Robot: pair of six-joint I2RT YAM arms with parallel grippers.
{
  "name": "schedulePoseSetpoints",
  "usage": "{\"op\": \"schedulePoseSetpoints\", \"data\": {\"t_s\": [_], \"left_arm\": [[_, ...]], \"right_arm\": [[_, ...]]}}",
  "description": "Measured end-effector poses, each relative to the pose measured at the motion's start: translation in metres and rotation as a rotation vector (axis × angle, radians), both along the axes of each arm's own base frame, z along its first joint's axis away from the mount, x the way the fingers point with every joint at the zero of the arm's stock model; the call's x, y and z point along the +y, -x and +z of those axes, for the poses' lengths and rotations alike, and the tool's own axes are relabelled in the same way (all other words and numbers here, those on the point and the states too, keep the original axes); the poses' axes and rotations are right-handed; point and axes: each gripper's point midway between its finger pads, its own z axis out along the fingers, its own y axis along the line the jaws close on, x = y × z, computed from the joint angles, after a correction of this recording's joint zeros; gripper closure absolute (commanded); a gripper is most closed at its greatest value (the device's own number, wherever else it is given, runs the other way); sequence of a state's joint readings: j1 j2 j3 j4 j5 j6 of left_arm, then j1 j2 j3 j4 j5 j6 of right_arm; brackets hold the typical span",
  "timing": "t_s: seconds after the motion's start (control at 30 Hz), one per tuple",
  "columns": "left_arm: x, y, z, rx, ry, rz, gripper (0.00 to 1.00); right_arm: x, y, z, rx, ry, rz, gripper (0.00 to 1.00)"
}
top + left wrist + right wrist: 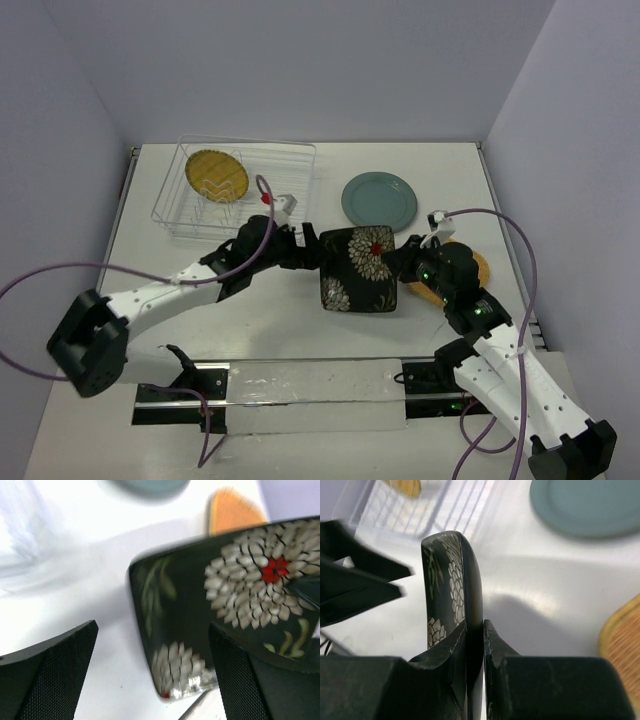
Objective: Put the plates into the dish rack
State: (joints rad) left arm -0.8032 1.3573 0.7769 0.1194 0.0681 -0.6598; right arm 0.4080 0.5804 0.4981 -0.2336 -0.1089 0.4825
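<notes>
The square black plate with white-and-red flowers (pixel 355 275) is held off the table at the middle. My right gripper (pixel 397 258) is shut on its right edge; the right wrist view shows both fingers (pixel 455 645) clamping the rim (pixel 452 575). My left gripper (pixel 315 250) is open at the plate's left edge. In the left wrist view the plate's corner (pixel 200 615) lies between its spread fingers (pixel 55 665). The yellow woven plate (pixel 216 174) stands in the clear dish rack (pixel 290 165). The teal-grey plate (pixel 379 199) lies flat on the table. The orange plate (pixel 478 268) is partly hidden under my right arm.
The rack stands at the back left, with open slots to the right of the yellow plate. White walls close the table on the left, back and right. A purple cable (pixel 262 235) loops over my left arm.
</notes>
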Motion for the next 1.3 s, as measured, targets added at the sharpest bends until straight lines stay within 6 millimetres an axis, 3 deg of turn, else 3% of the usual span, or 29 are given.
{"op": "schedulePoseSetpoints", "data": {"t_s": [0.13, 0.27, 0.4, 0.6, 0.7, 0.87, 0.97, 1.1, 1.3], "left_arm": [[0.036, -0.015, 0.063, -0.156, 0.048, 0.164, 0.01], [0.08, -0.03, 0.091, -0.225, 0.05, 0.343, 0.01], [0.123, -0.044, 0.09, -0.218, 0.013, 0.501, 0.01], [0.193, -0.051, 0.073, -0.17, -0.023, 0.739, 0.01], [0.22, -0.046, 0.066, -0.143, -0.028, 0.833, 0.01], [0.256, -0.036, 0.06, -0.113, -0.028, 0.985, 0.01], [0.271, -0.029, 0.057, -0.102, -0.031, 1.052, 0.01], [0.286, -0.024, 0.051, -0.082, -0.049, 1.118, 0.01], [0.301, -0.017, 0.037, -0.036, -0.059, 1.205, 0.01]], "right_arm": [[-0.01, -0.019, 0.037, -0.088, 0.048, -0.063, 1.0], [-0.006, -0.036, 0.061, -0.133, 0.123, -0.066, 1.0], [0.019, -0.051, 0.093, -0.209, 0.253, 0.02, 1.0], [0.097, -0.084, 0.175, -0.47, 0.391, 0.217, 1.0], [0.129, -0.113, 0.221, -0.596, 0.43, 0.265, 1.0], [0.18, -0.157, 0.265, -0.757, 0.481, 0.311, 1.0], [0.216, -0.181, 0.267, -0.816, 0.501, 0.353, 1.0], [0.27, -0.214, 0.252, -0.873, 0.513, 0.426, 1.0], [0.319, -0.243, 0.2, -0.907, 0.559, 0.527, 1.0]]}}
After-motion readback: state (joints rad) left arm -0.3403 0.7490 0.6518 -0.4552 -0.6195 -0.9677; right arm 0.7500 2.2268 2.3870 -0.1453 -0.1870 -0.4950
